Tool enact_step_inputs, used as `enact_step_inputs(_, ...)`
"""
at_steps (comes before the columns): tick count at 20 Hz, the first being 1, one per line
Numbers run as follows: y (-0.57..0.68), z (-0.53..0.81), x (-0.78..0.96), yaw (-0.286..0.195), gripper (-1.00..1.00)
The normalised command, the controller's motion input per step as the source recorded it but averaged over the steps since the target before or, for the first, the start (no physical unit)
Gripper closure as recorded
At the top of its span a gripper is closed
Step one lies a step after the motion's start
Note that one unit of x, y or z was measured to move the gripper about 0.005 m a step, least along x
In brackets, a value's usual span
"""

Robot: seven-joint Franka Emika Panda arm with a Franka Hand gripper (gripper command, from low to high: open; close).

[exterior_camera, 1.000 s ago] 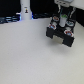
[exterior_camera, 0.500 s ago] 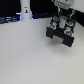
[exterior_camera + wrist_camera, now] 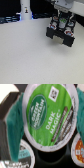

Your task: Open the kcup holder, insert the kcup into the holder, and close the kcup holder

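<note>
The kcup holder (image 3: 61,37) is a black boxy block with pale panels at the exterior view's upper right. My gripper (image 3: 62,25) hangs straight over it, its tips down at the block's top, with small green spots beside them. In the wrist view the kcup (image 3: 50,116) fills most of the picture: a round green foil lid with white lettering and a pale rim, facing the camera. My teal finger pads flank it. The gripper grips the kcup.
A white bottle-like post (image 3: 26,10) with a dark mark stands at the back, left of the holder. The pale table (image 3: 30,57) spreads in front. In the wrist view, an orange-lidded capsule (image 3: 79,148) and a white-rimmed one (image 3: 24,151) with a teal band on its lid sit beside the green lid.
</note>
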Motion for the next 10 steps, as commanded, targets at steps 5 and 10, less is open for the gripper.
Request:
enact_step_inputs(5,0.09,-0.16,0.04,0.033,1.00)
enact_step_inputs(10,0.06,0.12,0.07,0.061,-1.00)
